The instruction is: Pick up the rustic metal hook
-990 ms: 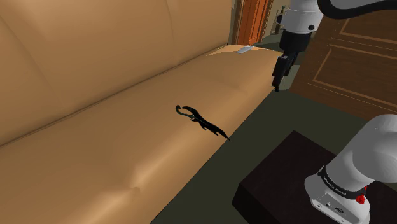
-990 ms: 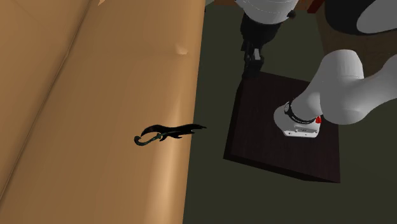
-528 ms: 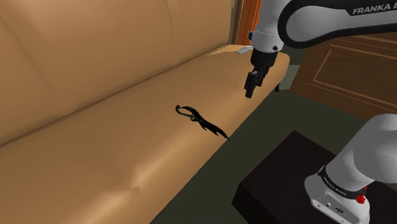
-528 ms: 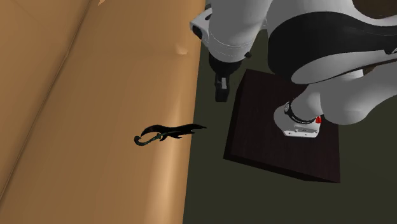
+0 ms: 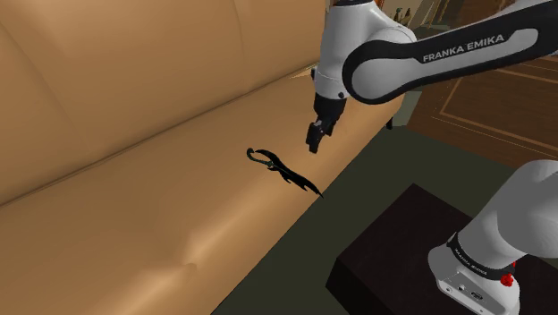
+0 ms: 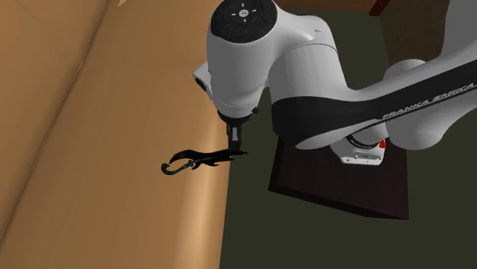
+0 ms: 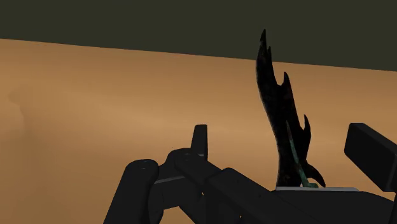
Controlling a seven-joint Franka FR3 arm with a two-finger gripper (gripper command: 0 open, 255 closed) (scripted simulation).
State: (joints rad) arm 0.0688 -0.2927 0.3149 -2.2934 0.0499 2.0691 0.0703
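Fingers (image 7: pixel 372 156) spread apart, nothing clasped between them. They hang off the seat, apart from the hook, near its spiked end.

Sofa (image 5: pixel 134 224): tan, plain, long seat and tall back. Dark green floor (image 6: pixel 306 237) runs along its front edge.

Arm (image 5: pixel 402 63): white with dark joints, arched from the stand out over the seat's front edge, wrist pointing down.

Stand (image 6: pixel 329 164): dark box on the floor, just off the sofa front.

Hook (image 5: pixel 282 170): black, thin, jagged. Lies flat on the seat close to the front edge, curled end toward the backrest, spiked end reaching the edge. In the wrist view the hook (image 7: pixel 280 114) runs lengthwise through the gap between the fingers, nearer one finger than the other, touching neither.
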